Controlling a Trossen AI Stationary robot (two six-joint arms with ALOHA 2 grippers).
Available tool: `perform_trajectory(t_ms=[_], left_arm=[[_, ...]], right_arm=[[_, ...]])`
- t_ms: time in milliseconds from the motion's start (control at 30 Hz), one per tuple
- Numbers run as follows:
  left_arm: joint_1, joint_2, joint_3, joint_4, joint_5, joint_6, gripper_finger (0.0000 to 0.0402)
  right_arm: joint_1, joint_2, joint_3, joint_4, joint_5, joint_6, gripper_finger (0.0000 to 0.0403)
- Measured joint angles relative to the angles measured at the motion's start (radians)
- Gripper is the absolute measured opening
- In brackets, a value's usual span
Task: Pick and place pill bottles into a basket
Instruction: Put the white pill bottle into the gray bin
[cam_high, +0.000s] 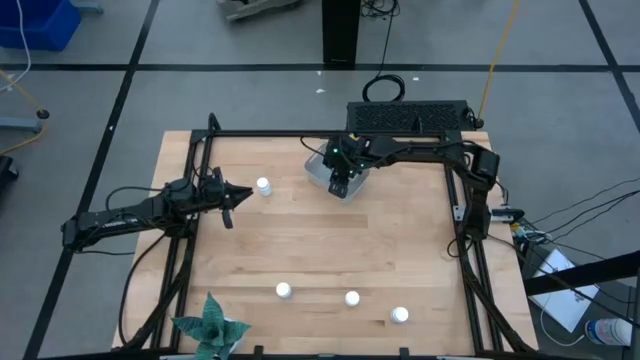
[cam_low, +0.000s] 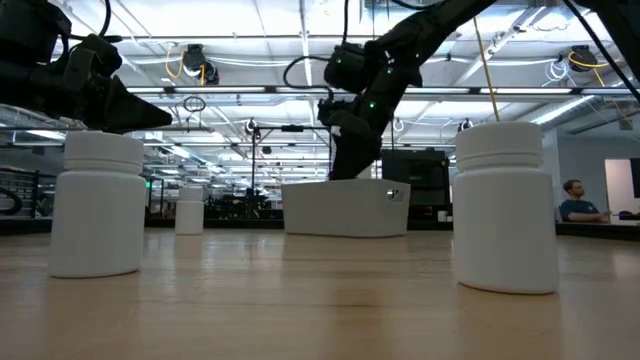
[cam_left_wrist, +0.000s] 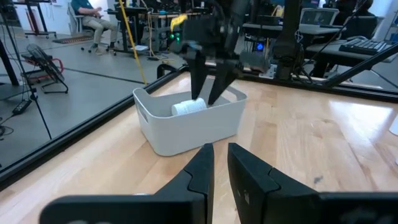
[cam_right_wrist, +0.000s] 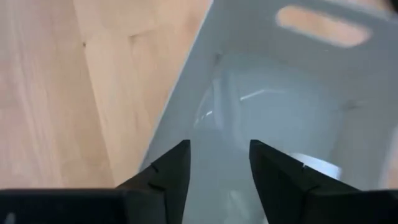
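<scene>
The light grey basket (cam_high: 322, 170) stands at the table's far middle; it also shows in the low view (cam_low: 345, 208) and the left wrist view (cam_left_wrist: 186, 127). One white pill bottle (cam_left_wrist: 188, 107) lies on its side inside it. My right gripper (cam_high: 340, 183) is open and empty, its fingers pointing down into the basket (cam_right_wrist: 219, 155), beside that bottle (cam_right_wrist: 314, 165). Another bottle (cam_high: 263, 186) stands upright left of the basket. My left gripper (cam_high: 240, 195) is slightly open and empty, just left of that bottle. Three more bottles (cam_high: 283, 291) (cam_high: 352, 298) (cam_high: 400, 315) stand upright near the front edge.
A green star-shaped paper plant (cam_high: 210, 325) stands at the front left corner. A black frame (cam_high: 300, 134) runs along the table's far and side edges. Bare wood lies between the basket and the three front bottles. People sit in the room beyond the table.
</scene>
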Motion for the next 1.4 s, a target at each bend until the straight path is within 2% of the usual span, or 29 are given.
perform_trajectory(t_ms=[200, 333, 767, 1400], left_arm=[[0.0, 0.0, 0.0, -0.001, 0.0, -0.001, 0.0051], [0.0, 0.0, 0.0, -0.005, 0.0, -0.001, 0.0051], [0.0, 0.0, 0.0, -0.006, 0.0, -0.001, 0.0051], [0.0, 0.0, 0.0, -0.006, 0.0, 0.0, 0.0051]], right_arm=[[-0.019, -0.025, 0.0, -0.087, 0.079, -0.013, 0.0167], [-0.044, -0.025, -0.001, -0.128, 0.087, -0.011, 0.0168], [-0.042, -0.003, -0.002, -0.111, 0.079, -0.001, 0.0187], [0.016, 0.025, -0.002, -0.101, 0.028, 0.055, 0.0187]])
